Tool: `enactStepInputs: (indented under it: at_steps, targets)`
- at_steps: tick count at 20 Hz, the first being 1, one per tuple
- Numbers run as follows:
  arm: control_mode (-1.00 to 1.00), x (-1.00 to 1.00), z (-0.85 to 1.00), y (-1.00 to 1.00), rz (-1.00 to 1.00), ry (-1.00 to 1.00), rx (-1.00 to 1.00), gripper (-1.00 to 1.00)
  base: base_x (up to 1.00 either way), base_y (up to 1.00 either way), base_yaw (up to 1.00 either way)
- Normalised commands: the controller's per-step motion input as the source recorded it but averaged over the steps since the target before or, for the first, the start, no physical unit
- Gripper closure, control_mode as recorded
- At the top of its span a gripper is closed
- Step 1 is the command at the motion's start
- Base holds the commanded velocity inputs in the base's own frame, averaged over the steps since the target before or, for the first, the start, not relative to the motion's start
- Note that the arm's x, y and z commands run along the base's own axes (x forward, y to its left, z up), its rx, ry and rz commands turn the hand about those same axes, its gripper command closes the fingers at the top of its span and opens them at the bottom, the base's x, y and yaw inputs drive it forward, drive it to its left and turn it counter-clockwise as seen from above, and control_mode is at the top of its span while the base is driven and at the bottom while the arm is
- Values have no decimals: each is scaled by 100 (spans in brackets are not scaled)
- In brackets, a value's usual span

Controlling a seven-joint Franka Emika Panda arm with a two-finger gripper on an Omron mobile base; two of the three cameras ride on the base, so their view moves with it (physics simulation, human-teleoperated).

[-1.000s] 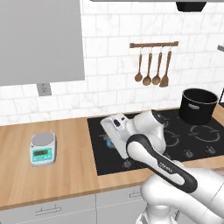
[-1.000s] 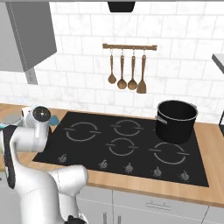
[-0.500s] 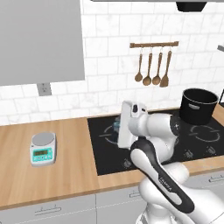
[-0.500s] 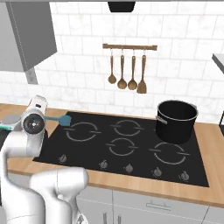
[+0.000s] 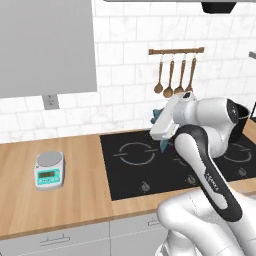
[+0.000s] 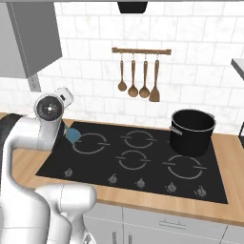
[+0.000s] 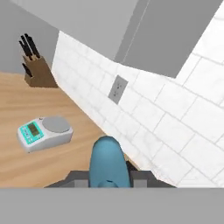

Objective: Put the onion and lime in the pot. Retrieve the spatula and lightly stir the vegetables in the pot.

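The gripper (image 7: 109,181) is pinched tight on the spatula (image 7: 108,162), whose blue handle end sticks out ahead of the fingers in the hand view; it shows as a blue patch by the wrist over the front-left burner (image 6: 89,142) in the right base view. Risk: thin handle, held near one end, so a fast swing could let it twist or slip out. Beyond it lies the hob (image 6: 143,159), with the pot (image 6: 192,131) at the far right, well apart from the hand, contents hidden by the tall wall. Risk: coming in low clips the rim or tips the pot. The wooden utensils (image 6: 138,78) hanging on the wall behind could be struck on a high arc. The scale (image 5: 50,169) sits off left, no concern.
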Motion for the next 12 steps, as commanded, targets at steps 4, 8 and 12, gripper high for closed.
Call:
enactStepInputs:
  at_steps: [4,8,12]
  targets:
    - [-100,16,22,-64,-14,16,10,100,0,0,0]
    - [-100,4,0,-40,-24,3,0,100,0,0,0]
    - [-100,0,0,-7,-19,-3,0,100,0,0,0]
